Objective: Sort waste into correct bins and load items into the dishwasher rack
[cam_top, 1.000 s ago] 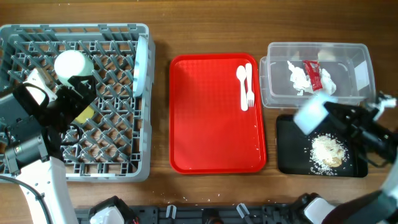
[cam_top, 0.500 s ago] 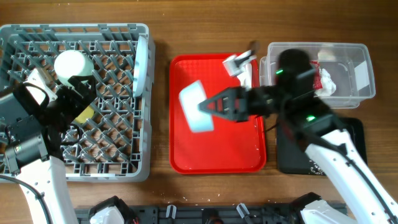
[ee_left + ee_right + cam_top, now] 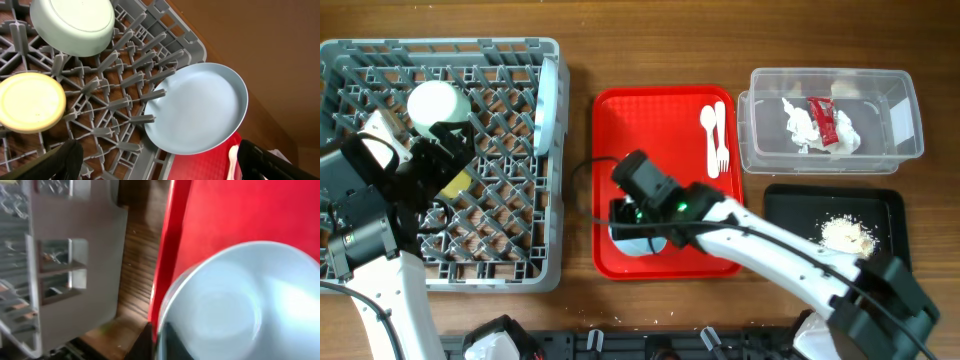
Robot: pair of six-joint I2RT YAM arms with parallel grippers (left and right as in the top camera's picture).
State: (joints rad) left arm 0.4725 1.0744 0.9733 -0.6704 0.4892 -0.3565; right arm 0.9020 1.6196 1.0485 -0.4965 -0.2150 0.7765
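Observation:
The grey dishwasher rack holds an upturned pale blue-green bowl, a yellow cup and the pale blue plate, which stands on edge at its right side. My left gripper hangs open and empty over the rack. In the left wrist view I see the bowl, cup and plate, with my left gripper open. My right gripper is shut on the rim of the second bowl at the red tray's front left. The right wrist view shows this bowl close up.
A white spoon and fork lie at the back right of the red tray. The clear tub holds a crumpled napkin and a red sauce packet. The black tray holds rice scraps.
My right arm swung left from over the black tray across the red tray, carrying the bowl to the tray's front left. The left arm has not moved.

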